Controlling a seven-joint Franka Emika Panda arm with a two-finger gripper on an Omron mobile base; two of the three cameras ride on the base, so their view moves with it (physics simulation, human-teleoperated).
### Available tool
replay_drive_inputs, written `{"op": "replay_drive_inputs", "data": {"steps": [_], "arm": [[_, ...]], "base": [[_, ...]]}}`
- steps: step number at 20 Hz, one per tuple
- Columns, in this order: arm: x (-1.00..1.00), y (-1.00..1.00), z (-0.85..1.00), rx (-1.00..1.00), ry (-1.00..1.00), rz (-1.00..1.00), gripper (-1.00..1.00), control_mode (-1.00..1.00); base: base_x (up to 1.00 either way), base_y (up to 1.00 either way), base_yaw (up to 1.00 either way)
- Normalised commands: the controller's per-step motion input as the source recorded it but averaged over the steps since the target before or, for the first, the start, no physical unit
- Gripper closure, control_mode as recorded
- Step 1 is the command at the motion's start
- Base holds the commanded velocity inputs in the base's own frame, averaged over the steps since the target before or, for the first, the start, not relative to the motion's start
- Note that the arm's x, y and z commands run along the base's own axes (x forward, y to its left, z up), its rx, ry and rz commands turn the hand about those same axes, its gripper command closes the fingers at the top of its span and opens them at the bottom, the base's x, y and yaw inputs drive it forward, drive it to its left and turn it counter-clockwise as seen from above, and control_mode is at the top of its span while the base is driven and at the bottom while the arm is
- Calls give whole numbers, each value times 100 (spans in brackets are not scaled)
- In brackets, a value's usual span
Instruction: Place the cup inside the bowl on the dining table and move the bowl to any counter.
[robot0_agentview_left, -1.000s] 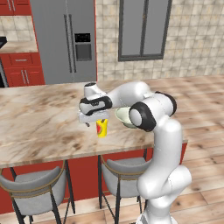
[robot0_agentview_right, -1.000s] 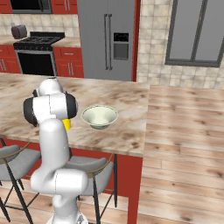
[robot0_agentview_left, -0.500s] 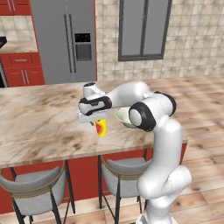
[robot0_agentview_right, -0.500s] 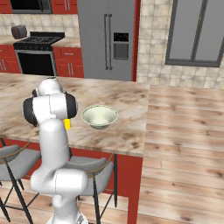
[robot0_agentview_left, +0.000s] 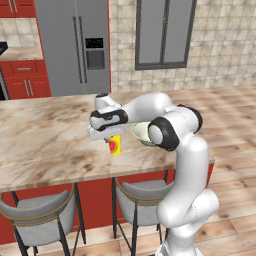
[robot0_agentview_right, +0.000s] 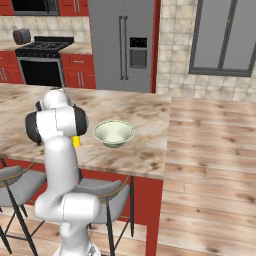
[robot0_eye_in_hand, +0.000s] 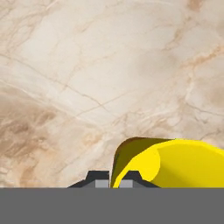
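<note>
Cup (robot0_agentview_left: 115, 145), small and yellow with a red mark on its side, stands on the dining table (robot0_agentview_left: 45, 145) near the front edge, directly under the gripper (robot0_agentview_left: 113, 139). The 2 jaws are drawn together on the cup's rim, 1 dark tip on each side of its wall, as the hand view shows at its lower edge, where the yellow rim (robot0_eye_in_hand: 144, 164) rises between them. From the left base view the cup looks roughly upright below the hand, though whether its foot touches the marble is hard to tell. In the right base view a sliver of the yellow cup (robot0_agentview_right: 76, 141) shows just beside the arm's elbow.

The bowl (robot0_agentview_right: 114, 133), wide, shallow and pale green-white, sits upright on the same marble top, near the cup and on its right, apart from it. In the left base view the bowl (robot0_agentview_left: 141, 133) is partly hidden behind the arm's white forearm.

2 grey cushioned stools (robot0_agentview_left: 42, 222) are tucked against the table's red base.
</note>
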Motion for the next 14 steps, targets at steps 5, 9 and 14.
{"op": "replay_drive_inputs", "data": {"steps": [5,9,14], "arm": [[-27,0,47,0,0,0,100,-100],[-13,0,61,0,0,0,100,-100],[0,0,64,0,0,0,100,-100]], "base": [[0,0,0],[0,0,0],[0,0,0]]}}
